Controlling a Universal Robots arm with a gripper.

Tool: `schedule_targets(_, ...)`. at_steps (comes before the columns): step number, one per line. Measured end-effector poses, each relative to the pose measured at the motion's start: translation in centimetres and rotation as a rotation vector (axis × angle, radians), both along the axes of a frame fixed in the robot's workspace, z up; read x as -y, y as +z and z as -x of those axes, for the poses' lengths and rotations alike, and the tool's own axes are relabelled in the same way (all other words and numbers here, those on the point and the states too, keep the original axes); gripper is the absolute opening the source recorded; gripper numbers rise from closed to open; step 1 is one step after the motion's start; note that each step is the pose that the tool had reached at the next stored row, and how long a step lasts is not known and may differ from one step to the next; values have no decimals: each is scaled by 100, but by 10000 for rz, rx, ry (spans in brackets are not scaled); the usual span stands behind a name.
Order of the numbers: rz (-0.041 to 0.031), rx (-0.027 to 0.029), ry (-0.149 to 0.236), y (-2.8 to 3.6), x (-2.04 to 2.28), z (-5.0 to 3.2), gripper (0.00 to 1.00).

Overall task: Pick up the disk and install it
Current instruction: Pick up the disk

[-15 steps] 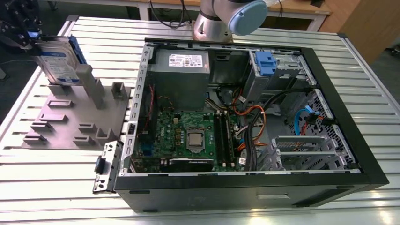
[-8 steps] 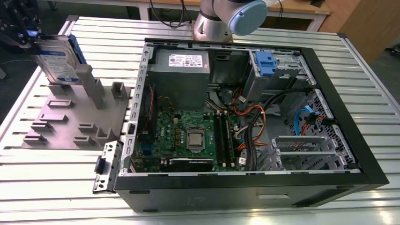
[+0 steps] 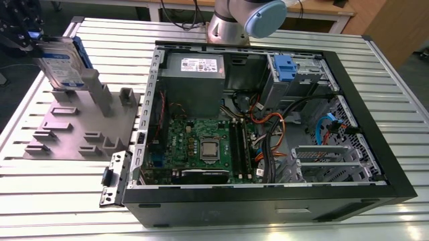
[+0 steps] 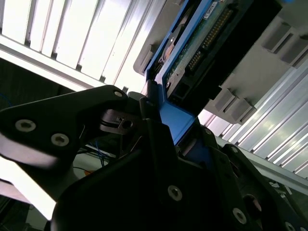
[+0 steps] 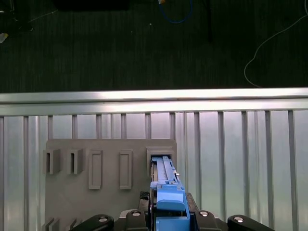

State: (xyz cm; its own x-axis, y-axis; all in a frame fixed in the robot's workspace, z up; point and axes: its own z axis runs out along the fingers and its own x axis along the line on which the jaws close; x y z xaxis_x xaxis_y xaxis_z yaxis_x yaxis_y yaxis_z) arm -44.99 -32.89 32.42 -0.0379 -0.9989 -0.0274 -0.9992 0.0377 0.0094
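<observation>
Disk (image 3: 62, 63) upright in grey fixture (image 3: 67, 125) slot, 9 o'clock from open computer case (image 3: 234, 206) in exterior view. Gripper (image 5: 169, 214) fingers clenched on its blue frame.

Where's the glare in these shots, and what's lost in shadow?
Second wrist view: the table slats blow out white, the gripper is a dark silhouette. First wrist view: even light on the disk, floor black. Exterior view: glare on the table slats, mild shadow inside the computer case.
</observation>
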Motion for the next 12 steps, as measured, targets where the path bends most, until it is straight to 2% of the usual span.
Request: schedule_targets(12,-1,1,0,24,0,0,36)
